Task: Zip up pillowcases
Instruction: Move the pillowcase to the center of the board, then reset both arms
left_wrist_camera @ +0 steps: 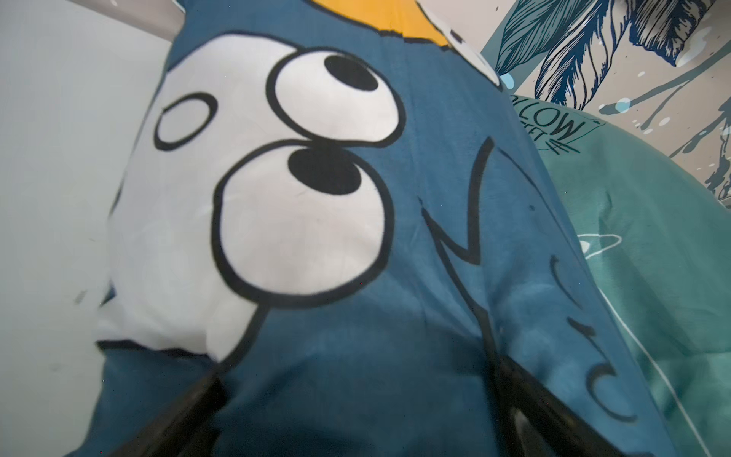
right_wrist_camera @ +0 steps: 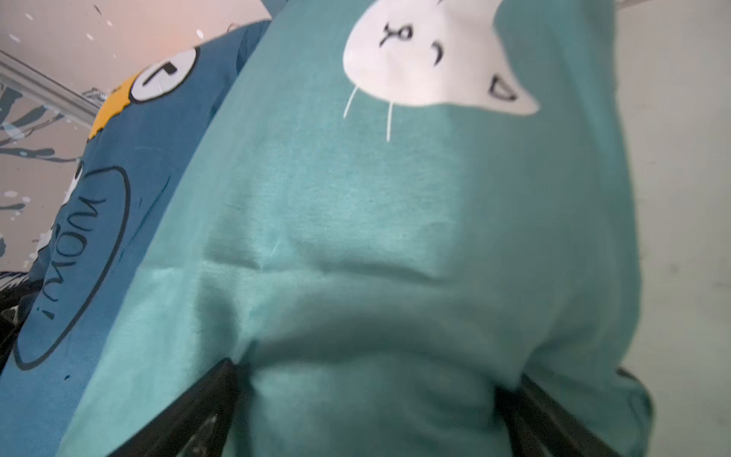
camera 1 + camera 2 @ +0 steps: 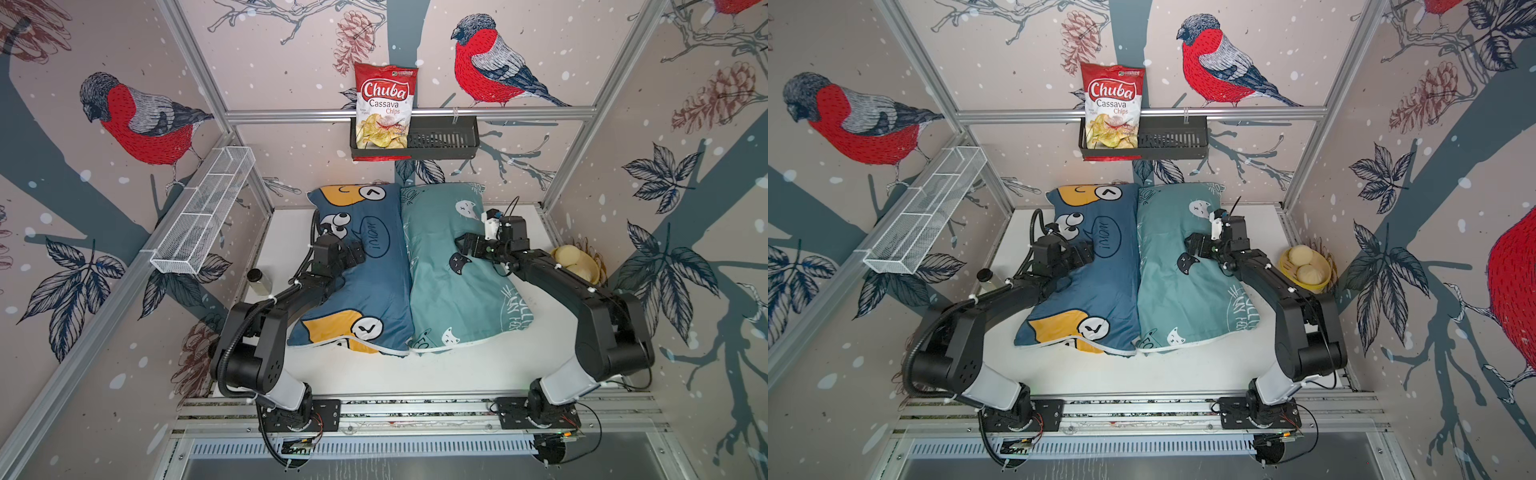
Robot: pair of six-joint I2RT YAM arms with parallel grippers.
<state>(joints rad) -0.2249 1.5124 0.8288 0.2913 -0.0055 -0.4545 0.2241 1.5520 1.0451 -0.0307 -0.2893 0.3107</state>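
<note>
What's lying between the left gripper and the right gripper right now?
Only pillow fabric: the left gripper is on the dark blue pillow, the right gripper on the teal pillow, and those touch edge to edge. Both top views show it.

A lab robot cell: aluminium frame (image 3: pixel 411 113), bird-print panels (image 3: pixel 257 62), base rail (image 3: pixel 415 409).

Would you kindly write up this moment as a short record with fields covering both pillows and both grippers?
pillows: blue pillow and teal pillow lie flat on the table, long sides touching, teal on the robot's right
left gripper: open, fingers down on the blue pillow
right gripper: open, fingers down on the teal pillow
zippers: white strips along the near edges of both pillows, visible in both top views
</note>
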